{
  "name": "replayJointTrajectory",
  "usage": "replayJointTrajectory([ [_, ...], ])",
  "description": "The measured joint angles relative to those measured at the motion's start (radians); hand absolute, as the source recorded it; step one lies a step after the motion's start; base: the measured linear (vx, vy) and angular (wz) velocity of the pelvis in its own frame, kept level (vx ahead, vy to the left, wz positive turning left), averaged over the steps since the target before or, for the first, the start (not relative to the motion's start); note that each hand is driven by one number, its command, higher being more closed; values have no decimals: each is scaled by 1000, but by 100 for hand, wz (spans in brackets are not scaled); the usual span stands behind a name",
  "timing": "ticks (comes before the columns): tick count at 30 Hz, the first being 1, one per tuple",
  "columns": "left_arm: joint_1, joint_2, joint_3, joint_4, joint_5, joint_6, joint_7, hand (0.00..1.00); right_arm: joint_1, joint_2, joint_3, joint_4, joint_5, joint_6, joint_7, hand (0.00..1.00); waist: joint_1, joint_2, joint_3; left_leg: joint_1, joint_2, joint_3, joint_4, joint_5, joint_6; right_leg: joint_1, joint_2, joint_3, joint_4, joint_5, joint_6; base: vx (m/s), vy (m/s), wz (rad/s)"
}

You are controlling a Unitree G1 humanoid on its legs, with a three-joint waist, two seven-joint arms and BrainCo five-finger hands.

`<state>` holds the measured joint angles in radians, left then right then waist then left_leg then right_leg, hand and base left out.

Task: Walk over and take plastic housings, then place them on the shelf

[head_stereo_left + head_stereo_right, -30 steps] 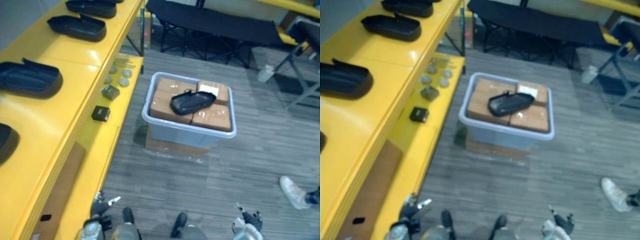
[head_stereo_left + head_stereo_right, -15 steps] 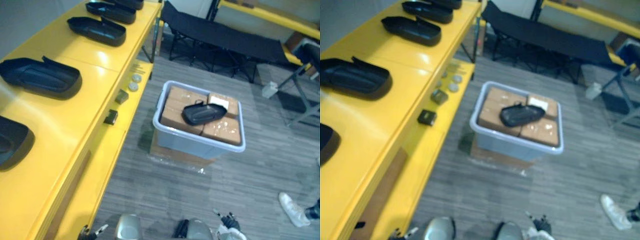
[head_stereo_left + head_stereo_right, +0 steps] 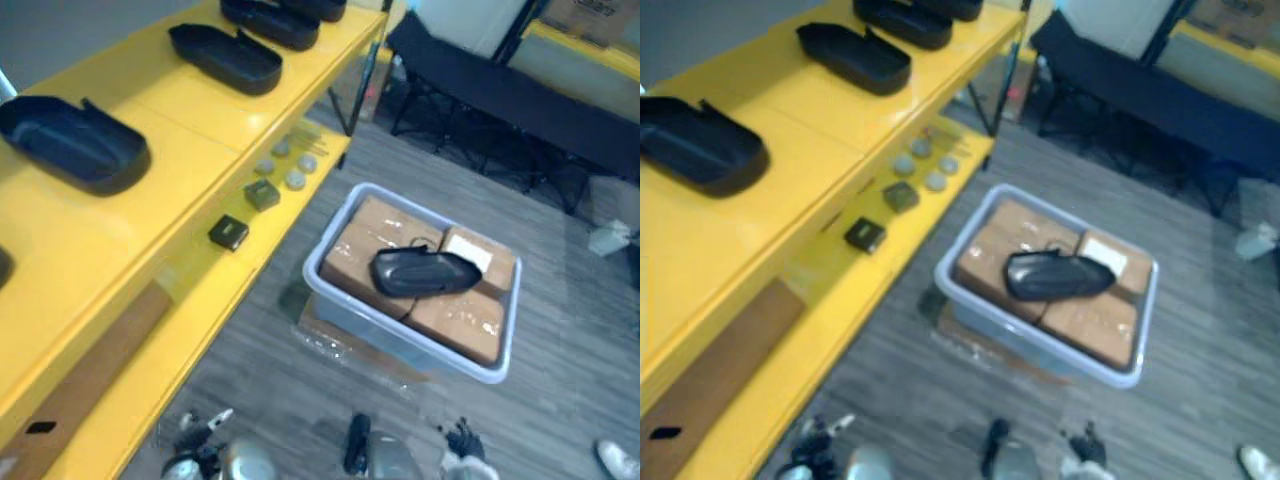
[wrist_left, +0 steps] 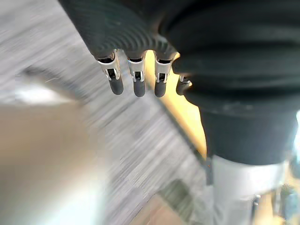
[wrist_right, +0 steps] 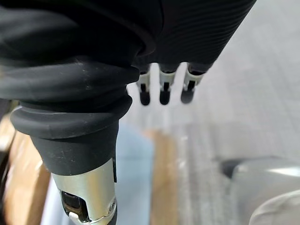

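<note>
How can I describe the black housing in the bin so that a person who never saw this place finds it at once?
Beside the long yellow shelf stands a pale bin packed with brown boxes. The black housing lies across their tops. The other housings sit up on the shelf; this one alone is off it.

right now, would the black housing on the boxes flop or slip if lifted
The black housing looks like a moulded shell, so probably stiff and light. Its smooth surface may slip. Lying across the boxes, it could rock.
</note>
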<state>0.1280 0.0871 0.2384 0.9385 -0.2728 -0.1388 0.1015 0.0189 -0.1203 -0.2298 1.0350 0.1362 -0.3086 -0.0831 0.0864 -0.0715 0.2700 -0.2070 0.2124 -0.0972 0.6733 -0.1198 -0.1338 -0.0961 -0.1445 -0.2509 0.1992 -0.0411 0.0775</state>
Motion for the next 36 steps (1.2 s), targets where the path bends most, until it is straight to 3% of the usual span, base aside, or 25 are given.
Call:
replayJointTrajectory([
  [2, 34, -23, -7, 22, 1, -16, 6, 0, 10, -26, 35, -17, -89, -26, -1, 0, 3, 21, 2, 13, -34, 59, -27, -62, -46, 102, 10, 3, -70, -3, -20, 296, -297, -27],
  [5, 25, -20, -21, 31, 17, -34, -2, 0, 53, -71, 149, -160, -208, -81, 50, 0, -3, 37, 7, -7, -48, 141, -167, -59, -40, 137, 25, 3, -104, -11, -29, 206, -118, -31],
  [6, 19, -18, -21, 38, 17, -35, -7, 0, 61, -87, 194, -204, -236, -87, 63, 0, -6, 39, 8, -9, -53, 147, -204, -37, -34, 136, 27, 3, -110, -12, -27, 176, -19, -37],
  [7, 5, -12, -22, 68, 20, -40, -25, 0, 78, -123, 293, -295, -311, -106, 86, 0, -20, 50, 7, -12, -55, 162, -284, 64, -8, 135, 37, 1, -114, -19, -17, 153, 65, -8],
  [8, -13, -2, -24, 78, 33, -49, -41, 0, 95, -155, 392, -392, -358, -114, 109, 0, -41, 63, 9, -20, -55, 166, -337, 102, 14, 134, 49, -18, -115, -28, -5, 152, 84, 23],
  [11, -112, 61, -95, 92, 38, -87, -52, 0, 107, -172, 561, -500, -430, -154, 173, 0, -55, 29, 23, 5, -83, 138, -487, 110, 16, 121, 33, -91, -117, -39, 11, 76, 105, 82],
  [12, -168, 106, -128, 91, 34, -98, -63, 0, 68, -171, 681, -542, -466, -173, 212, 0, -39, -11, 44, 2, -99, 122, -531, 130, 22, 116, 23, -125, -119, -41, 14, 38, 93, 65],
  [15, -191, 151, -158, 65, 34, -99, -65, 0, -6, -179, 840, -636, -528, -235, 222, 0, -5, -58, 66, 17, -129, 97, -567, 146, 31, 137, 2, -160, -126, -41, 21, 57, 72, 44],
  [16, -186, 149, -173, 65, 34, -97, -63, 0, -45, -191, 894, -671, -554, -264, 206, 0, 17, -60, 66, 29, -138, 94, -576, 148, 33, 147, -7, -162, -126, -38, 25, 58, 68, 21],
  [18, -169, 144, -186, 65, 37, -90, -58, 0, -127, -216, 984, -738, -558, -295, 187, 0, 29, -52, 71, 47, -151, 81, -590, 151, 38, 166, -15, -171, -125, -38, 26, 20, 48, 16],
  [21, -165, 140, -216, 75, 39, -58, -38, 0, -260, -228, 1066, -869, -540, -315, 132, 0, 54, -46, 74, 56, -154, 75, -619, 167, 36, 167, -16, -191, -125, -38, 26, -40, 23, 11],
  [22, -163, 133, -222, 88, 52, -43, -37, 0, -301, -207, 1074, -916, -526, -306, 71, 0, 70, -45, 74, 72, -154, 75, -646, 181, 36, 171, -15, -192, -124, -38, 26, -61, -6, 8],
  [24, -141, 118, -221, 102, 71, -23, -36, 0, -353, -165, 1043, -962, -482, -255, -17, 0, 71, -42, 76, 98, -156, 66, -678, 197, 39, 187, -15, -202, -124, -38, 26, -53, -5, 14],
  [26, -110, 112, -213, 100, 99, -13, -35, 0, -379, -91, 923, -977, -451, -152, -123, 0, 70, -34, 72, 120, -159, 51, -707, 209, 41, 204, -15, -216, -123, -39, 24, -45, 2, 19],
  [29, -46, 90, -168, 93, 129, -20, -38, 0, -387, -83, 688, -976, -415, -36, -249, 0, 70, -22, 63, 141, -168, 53, -741, 236, 48, 210, -25, -214, -122, -40, 34, -62, 28, 3],
  [34, 18, 95, -131, 92, 163, -37, -38, 0, -264, -177, 441, -1011, -384, 2, -361, 0, 61, -18, 58, 148, -164, 83, -753, 240, 52, 195, -26, -186, -122, -36, 41, -45, 16, -15],
  [36, 32, 97, -120, 92, 162, -48, -38, 0, -160, -200, 352, -1048, -369, 4, -397, 0, 35, -24, 55, 131, -160, 87, -754, 245, 51, 176, -21, -182, -121, -34, 44, -21, -9, -12],
])
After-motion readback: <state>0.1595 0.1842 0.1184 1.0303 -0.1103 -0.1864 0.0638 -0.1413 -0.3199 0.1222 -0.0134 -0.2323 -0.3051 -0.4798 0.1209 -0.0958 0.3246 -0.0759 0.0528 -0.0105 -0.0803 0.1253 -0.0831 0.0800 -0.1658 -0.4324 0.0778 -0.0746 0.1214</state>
